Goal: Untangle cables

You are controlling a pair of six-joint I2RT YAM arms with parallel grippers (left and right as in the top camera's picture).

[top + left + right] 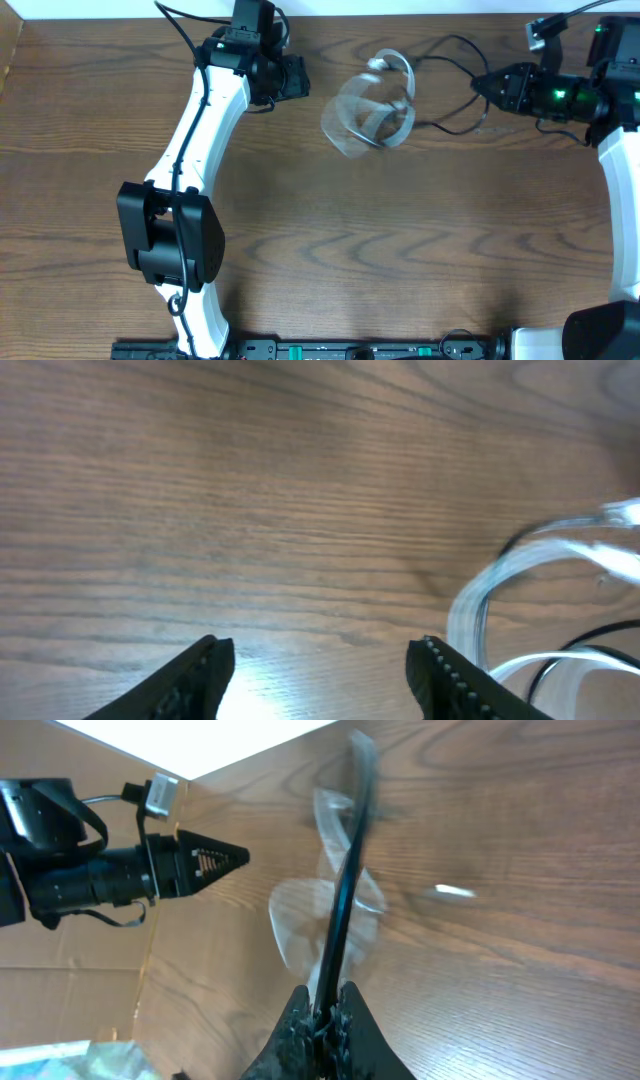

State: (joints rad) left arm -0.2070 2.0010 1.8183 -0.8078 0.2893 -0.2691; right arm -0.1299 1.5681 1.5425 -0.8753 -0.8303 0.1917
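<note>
The white cable [370,110] is a motion-blurred loop at the table's upper middle, also at the right of the left wrist view [480,600]. The black cable [450,60] curves from that loop to my right gripper [480,85], which is shut on it. In the right wrist view the jaws [325,1010] pinch the black cable [345,890], which runs straight up and taut, with the white cable [300,920] blurred behind it. My left gripper [300,78] is left of the loop. Its fingers [215,660] stand apart over bare wood, and the gripper [320,660] holds nothing.
The wooden table [330,250] is bounded by a cardboard wall [60,980] on the left side. The left arm's white links [190,160] run down the left half, and the right arm [620,170] runs down the right edge. The left gripper [215,860] points toward the cables.
</note>
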